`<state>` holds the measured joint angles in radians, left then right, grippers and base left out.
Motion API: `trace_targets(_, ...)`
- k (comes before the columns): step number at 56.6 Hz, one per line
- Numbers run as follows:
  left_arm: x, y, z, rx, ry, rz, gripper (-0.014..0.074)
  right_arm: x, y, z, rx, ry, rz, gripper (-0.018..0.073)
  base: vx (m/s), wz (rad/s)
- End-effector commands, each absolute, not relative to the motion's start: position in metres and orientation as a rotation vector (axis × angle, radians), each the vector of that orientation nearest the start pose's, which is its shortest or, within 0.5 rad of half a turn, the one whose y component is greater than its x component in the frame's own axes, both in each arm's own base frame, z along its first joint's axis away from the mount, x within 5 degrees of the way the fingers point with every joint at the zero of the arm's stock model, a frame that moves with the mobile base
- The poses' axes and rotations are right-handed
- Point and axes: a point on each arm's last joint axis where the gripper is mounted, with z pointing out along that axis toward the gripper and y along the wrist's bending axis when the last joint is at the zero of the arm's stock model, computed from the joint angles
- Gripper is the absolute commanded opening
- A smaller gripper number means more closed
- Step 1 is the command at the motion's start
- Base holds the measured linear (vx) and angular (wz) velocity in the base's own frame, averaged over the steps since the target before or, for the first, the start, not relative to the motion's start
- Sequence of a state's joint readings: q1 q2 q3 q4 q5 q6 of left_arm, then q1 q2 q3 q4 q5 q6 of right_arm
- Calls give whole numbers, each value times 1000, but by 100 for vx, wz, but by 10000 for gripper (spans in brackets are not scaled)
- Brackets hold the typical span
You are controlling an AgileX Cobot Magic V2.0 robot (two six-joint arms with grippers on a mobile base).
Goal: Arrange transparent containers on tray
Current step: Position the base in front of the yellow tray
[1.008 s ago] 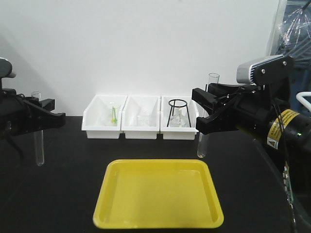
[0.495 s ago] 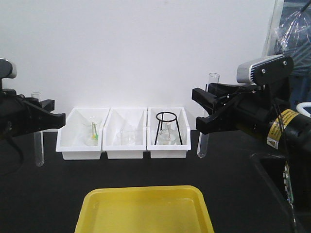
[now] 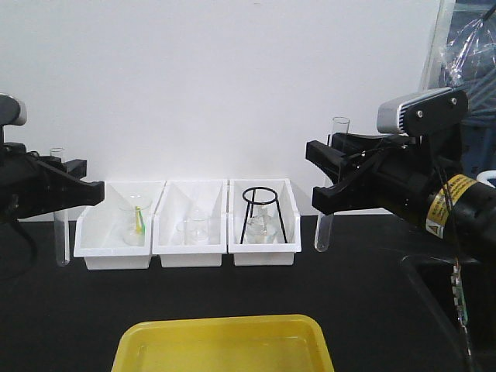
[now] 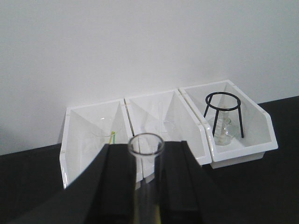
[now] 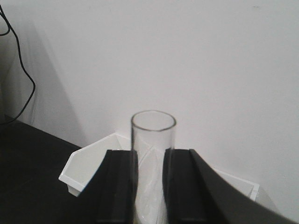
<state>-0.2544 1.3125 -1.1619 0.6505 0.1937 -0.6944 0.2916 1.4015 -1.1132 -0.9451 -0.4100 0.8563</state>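
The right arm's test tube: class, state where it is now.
In the front view, the test tube hangs nearly upright on the right, clamped by the right end effector, just beside the white bin holding the black wire stand.

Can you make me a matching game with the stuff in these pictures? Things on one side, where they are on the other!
Things:
1. tray
2. black ring stand
3. right test tube
4. beaker with the green stick

Places:
A. in the left white bin
B. between the fingers of the right gripper
C. closest to the camera, yellow
D. in the right white bin

Pairs: 1-C, 2-D, 3-B, 4-A
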Motion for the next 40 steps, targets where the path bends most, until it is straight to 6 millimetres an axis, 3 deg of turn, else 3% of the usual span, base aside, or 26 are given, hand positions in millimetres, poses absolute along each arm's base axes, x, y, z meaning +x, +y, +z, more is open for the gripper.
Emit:
trace_targets(1,289,-69,416,109,1680,-166,-6,294,121,409,-512,1348,481,-13,1,-1)
trace_targets(40,289,-69,416,109,1680,-167,-6,294,121,409,-509,1349,485,-13,0,0)
